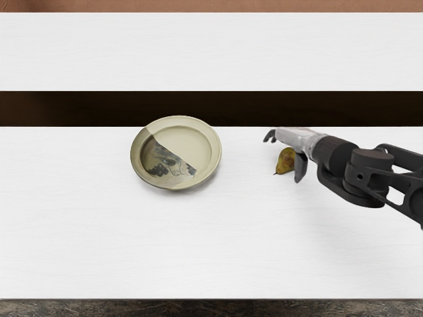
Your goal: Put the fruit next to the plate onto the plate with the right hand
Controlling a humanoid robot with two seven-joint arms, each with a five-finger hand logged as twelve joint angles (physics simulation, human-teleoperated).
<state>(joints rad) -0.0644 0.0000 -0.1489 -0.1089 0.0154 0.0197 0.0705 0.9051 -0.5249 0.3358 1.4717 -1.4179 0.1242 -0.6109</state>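
A yellow-brown pear (pixel 285 162) lies on the white table, to the right of the plate (pixel 143 140) and about a plate's width away from its rim. The plate is a cream round dish with a dark printed pattern over its lower left half, and nothing lies on it. My right hand (pixel 283 146) reaches in from the right edge and hovers just above and behind the pear. Its fingers are spread. One dark fingertip (pixel 269 137) curls down to the left of the pear, and the thumb (pixel 301 168) hangs down at the pear's right side. The pear's back is hidden by the hand.
The white table (pixel 211 244) ends at a dark gap along the back, right behind the plate and the hand. A second white surface (pixel 211 53) lies beyond the gap. The right forearm (pixel 370 175) covers the table's right side.
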